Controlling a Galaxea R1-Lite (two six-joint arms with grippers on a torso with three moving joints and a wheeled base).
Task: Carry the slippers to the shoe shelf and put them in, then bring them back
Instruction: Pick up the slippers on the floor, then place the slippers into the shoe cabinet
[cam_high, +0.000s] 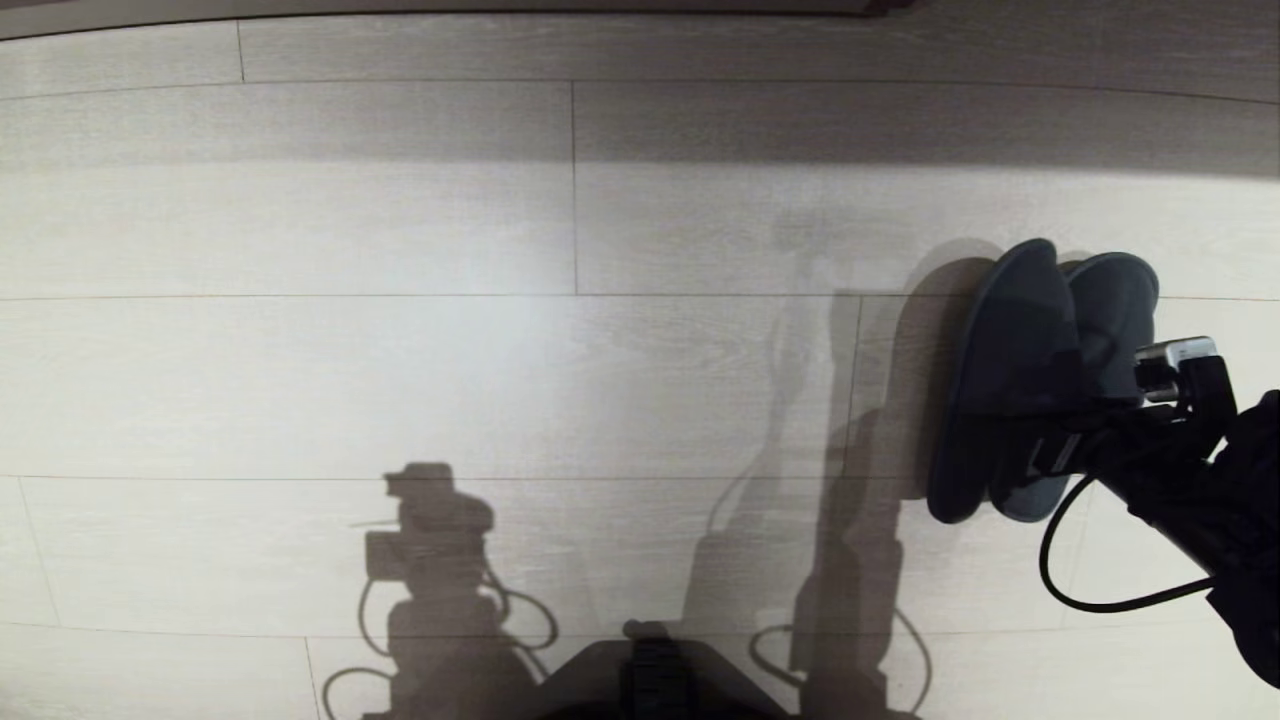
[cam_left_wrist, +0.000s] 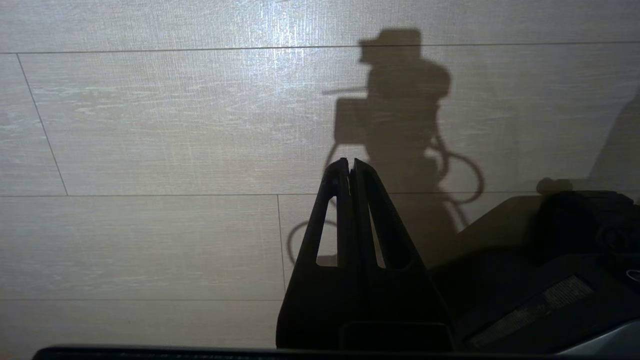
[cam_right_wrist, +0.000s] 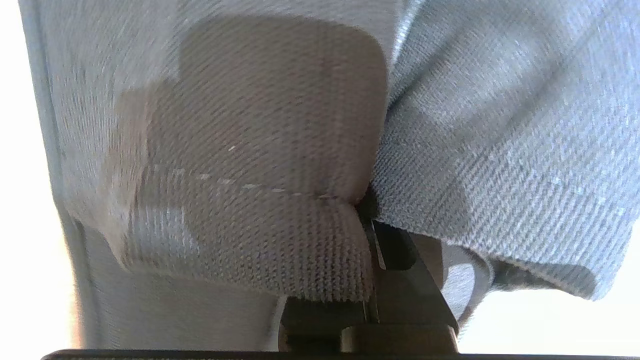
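Observation:
The two dark grey slippers (cam_high: 1010, 380) are pressed together side by side at the right of the head view, toes pointing away from me, over the pale floor. My right gripper (cam_high: 1055, 450) reaches in from the right edge and is shut on the slippers near their heel ends. Up close, grey woven slipper fabric (cam_right_wrist: 260, 165) fills the right wrist view, and the right gripper (cam_right_wrist: 367, 212) has its tips buried in the fold between the two slippers. My left gripper (cam_left_wrist: 350, 162) hangs parked over bare floor, shut on nothing. The shoe shelf is out of view.
Pale wood-plank floor (cam_high: 400, 350) spreads ahead and to the left. A dark strip (cam_high: 500, 12) runs along the far edge. My own base (cam_high: 655, 675) shows at the bottom centre. A black cable (cam_high: 1100, 600) loops under the right arm.

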